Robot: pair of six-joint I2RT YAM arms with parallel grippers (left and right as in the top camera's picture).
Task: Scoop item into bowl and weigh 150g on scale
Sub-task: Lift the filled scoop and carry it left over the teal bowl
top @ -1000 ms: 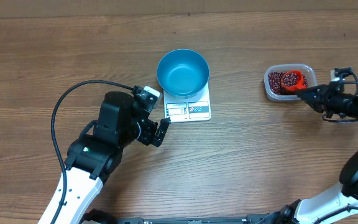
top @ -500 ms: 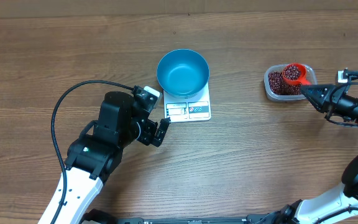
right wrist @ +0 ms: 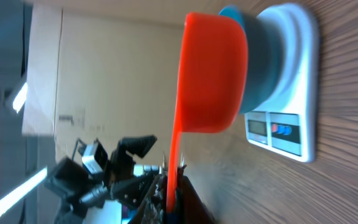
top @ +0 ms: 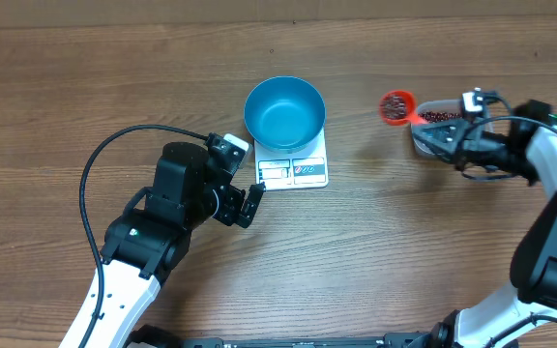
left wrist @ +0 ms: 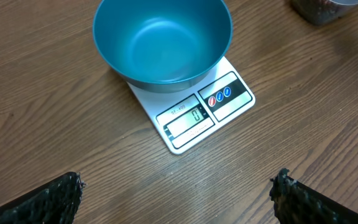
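Observation:
The blue bowl point(top: 284, 111) stands empty on the white scale point(top: 293, 171), whose display point(left wrist: 190, 117) reads zero. My right gripper point(top: 433, 131) is shut on the handle of a red scoop point(top: 395, 106), which holds dark red beans point(top: 393, 104) in the air between the bowl and the tub. From the right wrist, the scoop point(right wrist: 213, 74) hangs before the bowl point(right wrist: 260, 62) and the scale point(right wrist: 291, 81). More beans point(top: 440, 117) lie in the clear tub point(top: 424, 135). My left gripper point(top: 243, 179) is open with nothing in it, just left of the scale; its fingers point(left wrist: 48, 199) frame bare wood.
The clear tub is partly covered by my right gripper and arm. A black cable point(top: 114, 145) loops over the table to the left of the left arm. The tub's edge point(left wrist: 319, 9) shows in the top right corner of the left wrist view.
My right gripper has lifted the bean-filled scoop out of the tub and carried it left toward the bowl. The left arm has not moved.

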